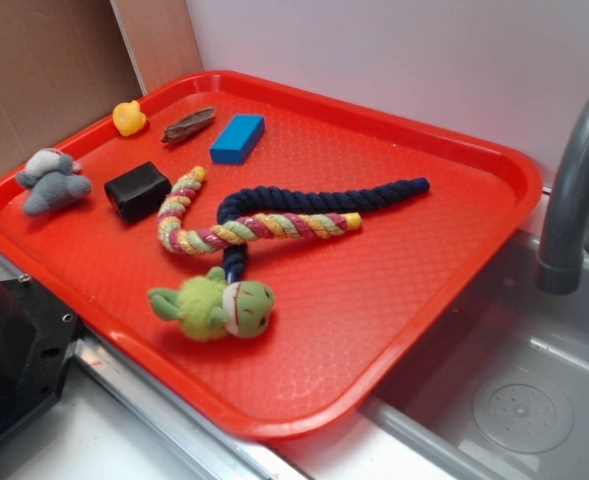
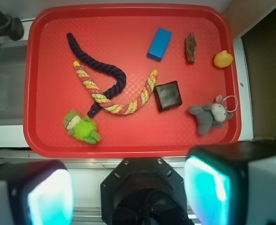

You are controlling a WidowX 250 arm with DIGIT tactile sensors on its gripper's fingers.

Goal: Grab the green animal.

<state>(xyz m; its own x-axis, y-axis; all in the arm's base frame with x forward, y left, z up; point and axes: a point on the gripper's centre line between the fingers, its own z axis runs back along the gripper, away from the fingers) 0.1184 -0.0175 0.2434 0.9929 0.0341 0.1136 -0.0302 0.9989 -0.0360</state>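
The green animal [image 1: 214, 303] lies on its side near the front edge of the red tray [image 1: 394, 330], its darker head toward the sink. In the wrist view the green animal [image 2: 80, 126] is at the tray's [image 2: 128, 28] lower left, touching the end of a navy rope. My gripper [image 2: 128, 190] hangs high above the counter in front of the tray, well apart from the toy. Its two fingers [image 2: 48, 197] stand wide apart with nothing between them. The gripper is out of the exterior view.
On the tray are a grey plush [image 1: 52, 180], yellow duck [image 1: 128, 118], blue block [image 1: 237, 138], black block [image 1: 137, 190], brown piece [image 1: 188, 125], navy rope [image 1: 314, 197] and multicoloured rope [image 1: 244, 228]. A faucet [image 1: 574, 180] and sink [image 1: 514, 400] are on the right.
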